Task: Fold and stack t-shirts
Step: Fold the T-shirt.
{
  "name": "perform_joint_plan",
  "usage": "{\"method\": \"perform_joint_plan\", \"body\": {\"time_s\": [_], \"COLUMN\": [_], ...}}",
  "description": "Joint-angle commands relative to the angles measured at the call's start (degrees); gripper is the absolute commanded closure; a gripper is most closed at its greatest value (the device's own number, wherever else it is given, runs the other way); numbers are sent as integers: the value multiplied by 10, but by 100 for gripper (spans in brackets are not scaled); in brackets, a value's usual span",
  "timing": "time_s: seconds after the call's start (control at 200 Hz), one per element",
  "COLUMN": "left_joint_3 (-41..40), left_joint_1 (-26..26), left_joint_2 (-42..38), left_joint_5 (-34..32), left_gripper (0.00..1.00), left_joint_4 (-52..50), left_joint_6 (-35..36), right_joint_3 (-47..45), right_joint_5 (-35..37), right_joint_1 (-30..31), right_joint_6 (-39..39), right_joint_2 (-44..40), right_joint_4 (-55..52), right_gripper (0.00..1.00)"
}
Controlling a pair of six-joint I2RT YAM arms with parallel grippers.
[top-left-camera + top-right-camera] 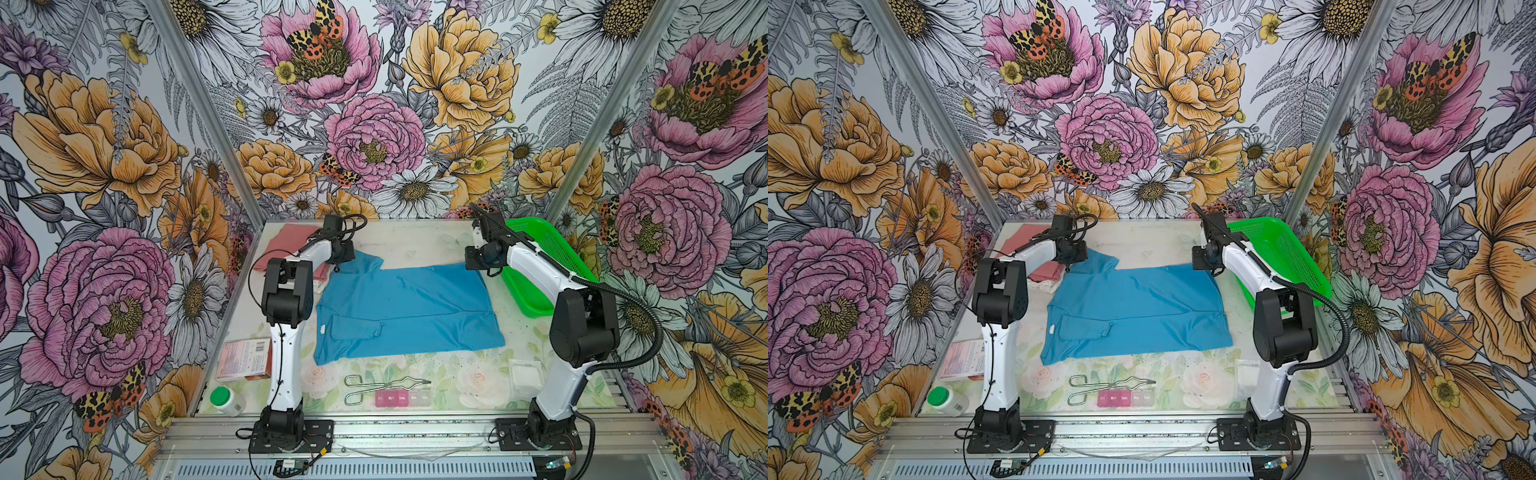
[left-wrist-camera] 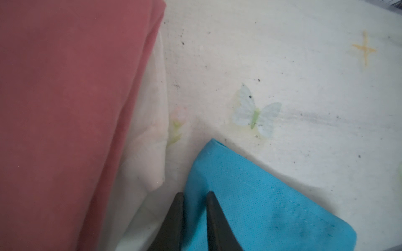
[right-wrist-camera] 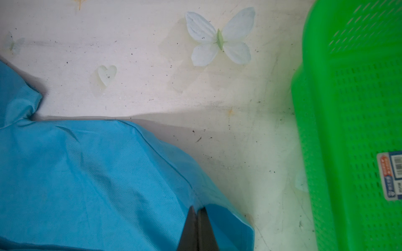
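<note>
Left wrist: blue t-shirt [image 2: 261, 195] edge between left end effector [image 2: 194, 193] jaws

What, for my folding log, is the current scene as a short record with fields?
shirt in work: blue t-shirt, spread flat mid-table, near sleeve folded onto body
left gripper: jaws narrow, astride far sleeve edge; grip unclear
right gripper: shut on blue t-shirt's far hem corner
stack: pink t-shirt on white t-shirt, far left corner
green basket: far right side

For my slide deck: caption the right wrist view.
Right gripper shut on an edge of the blue t-shirt, green basket alongside.
</note>
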Motion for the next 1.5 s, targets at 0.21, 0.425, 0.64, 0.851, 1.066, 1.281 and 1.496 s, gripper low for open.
{"method": "perform_joint_plan", "body": {"time_s": [0.21,0.425,0.64,0.851,1.066,1.281,1.496], "left_joint_3": [-15,-49,-137,-266,-366,-482,-565], "left_joint_1": [3,21,25,39,36,33,16], "left_joint_2": [-58,-168,-247,-360,-450,-563,-634], "left_joint_5": [-8,9,34,47,42,47,33], "left_gripper": [100,100,100,100,100,100,100], "left_joint_4": [-29,-11,6,86,125,160,172], "left_joint_6": [16,22,17,-16,-45,-81,-103], "right_joint_3": [22,33,47,42,-5,-74,-134], "right_joint_5": [-39,-115,-162,-171,-180,-186,-171], "right_joint_1": [-8,-47,-80,-87,-88,-97,-97], "right_joint_6": [-14,-35,-42,-42,-39,-21,-1], "right_joint_2": [-16,0,20,-4,-41,-79,-137], "right_joint_4": [8,8,17,21,32,41,49], "right_gripper": [100,100,100,100,100,100,100]}}
